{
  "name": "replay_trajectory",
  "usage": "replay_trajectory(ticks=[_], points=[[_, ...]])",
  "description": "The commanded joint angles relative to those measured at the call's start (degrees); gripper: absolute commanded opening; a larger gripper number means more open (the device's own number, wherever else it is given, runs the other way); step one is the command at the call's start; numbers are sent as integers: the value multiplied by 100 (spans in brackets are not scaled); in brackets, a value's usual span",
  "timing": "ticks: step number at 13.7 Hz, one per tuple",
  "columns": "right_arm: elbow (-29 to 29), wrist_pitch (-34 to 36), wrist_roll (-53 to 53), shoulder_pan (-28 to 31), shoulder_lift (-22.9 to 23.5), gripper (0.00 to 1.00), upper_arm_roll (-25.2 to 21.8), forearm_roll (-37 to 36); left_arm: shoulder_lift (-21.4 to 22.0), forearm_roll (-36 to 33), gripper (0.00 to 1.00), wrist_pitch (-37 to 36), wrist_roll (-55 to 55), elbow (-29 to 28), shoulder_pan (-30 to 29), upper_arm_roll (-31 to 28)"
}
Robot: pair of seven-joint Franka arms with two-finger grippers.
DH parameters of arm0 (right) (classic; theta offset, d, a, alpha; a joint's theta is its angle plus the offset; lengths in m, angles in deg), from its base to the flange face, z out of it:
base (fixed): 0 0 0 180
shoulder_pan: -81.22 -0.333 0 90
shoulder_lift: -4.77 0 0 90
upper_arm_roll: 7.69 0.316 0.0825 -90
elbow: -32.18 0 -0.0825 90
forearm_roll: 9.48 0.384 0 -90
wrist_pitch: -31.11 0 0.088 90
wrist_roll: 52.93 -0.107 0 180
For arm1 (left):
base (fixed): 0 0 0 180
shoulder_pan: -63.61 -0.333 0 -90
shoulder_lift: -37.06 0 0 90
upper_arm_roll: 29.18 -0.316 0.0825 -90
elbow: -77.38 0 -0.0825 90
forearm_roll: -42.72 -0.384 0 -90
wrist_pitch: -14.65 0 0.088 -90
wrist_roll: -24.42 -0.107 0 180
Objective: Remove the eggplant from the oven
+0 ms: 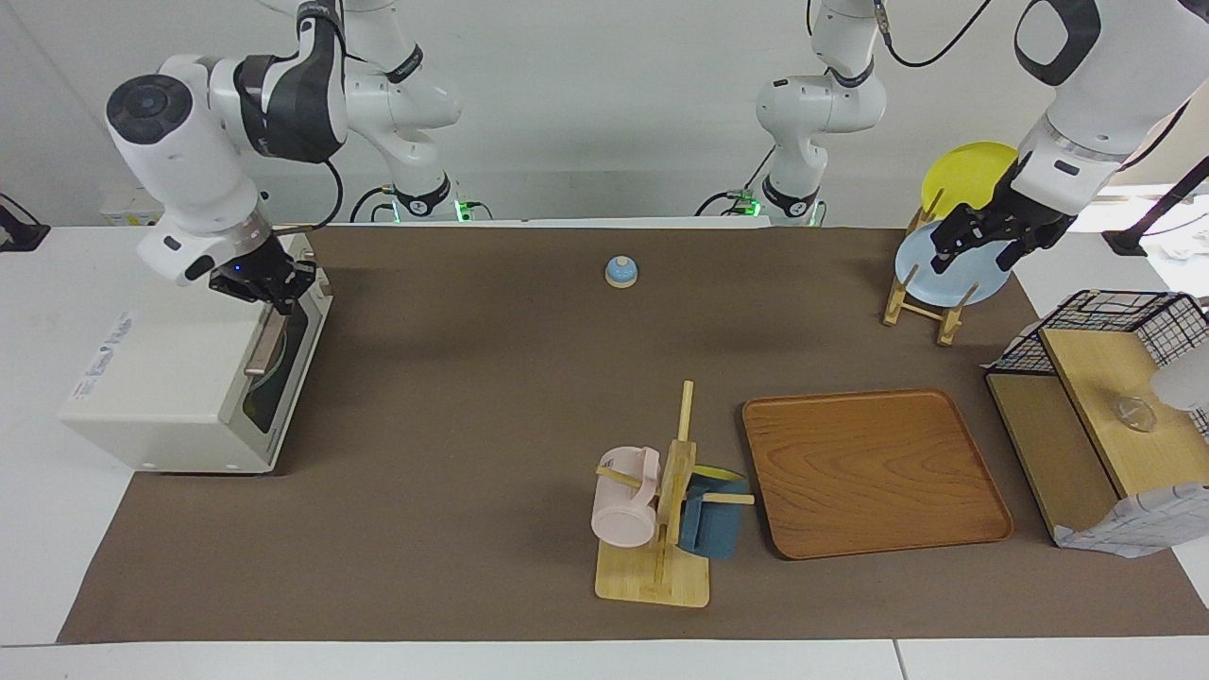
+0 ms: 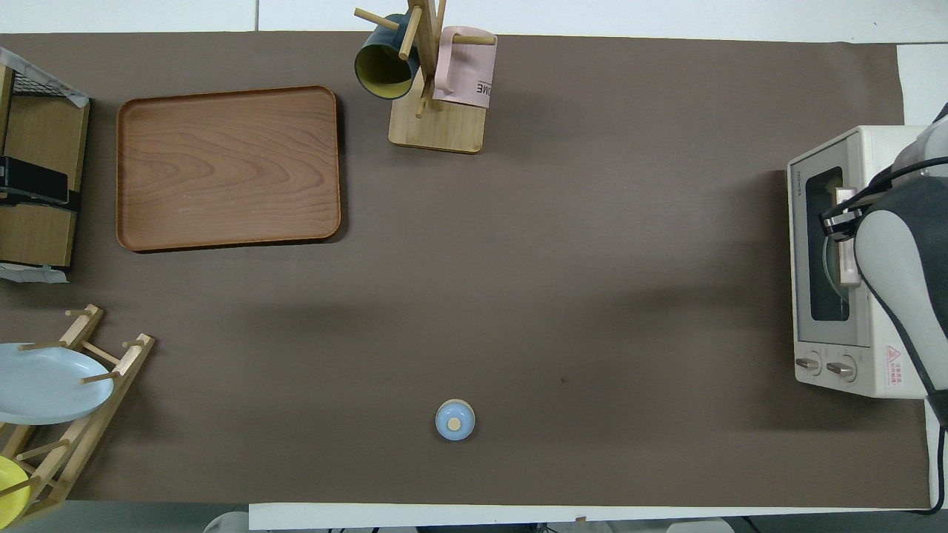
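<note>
The cream-white oven [image 1: 161,378] stands at the right arm's end of the table, and its dark glass door [image 1: 283,368] is closed. It also shows in the overhead view [image 2: 803,222]. The eggplant is hidden; a pale shape shows faintly through the glass. My right gripper [image 1: 274,288] is near the middle of the tan bar handle [image 1: 264,345], and it shows in the overhead view [image 2: 840,222] over that handle [image 2: 846,259]. My left gripper [image 1: 980,253] hangs open and empty near the wooden shelf and waits.
A small blue bell [image 1: 621,272] sits mid-table near the robots. A mug tree [image 1: 661,529] with a pink and a dark blue mug and a wooden tray [image 1: 874,472] lie farther out. A wooden shelf with a wire basket [image 1: 1105,406] stands at the left arm's end.
</note>
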Motion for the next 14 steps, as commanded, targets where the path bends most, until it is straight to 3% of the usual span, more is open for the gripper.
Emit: replay_trajectory(ticks=[1, 4, 8, 14], points=[[86, -211, 272, 63, -22, 0, 28, -228, 83, -62, 100, -58, -89, -74, -21, 16], [226, -264, 608, 248, -13, 0, 28, -238, 83, -62, 100, -58, -89, -74, -21, 7], [674, -861, 554, 248, 22, 0, 37, -229, 83, -62, 100, -58, -89, -74, -21, 7], [692, -1142, 335, -129, 390, 0, 37, -71, 83, -62, 100, -59, -89, -74, -21, 7]])
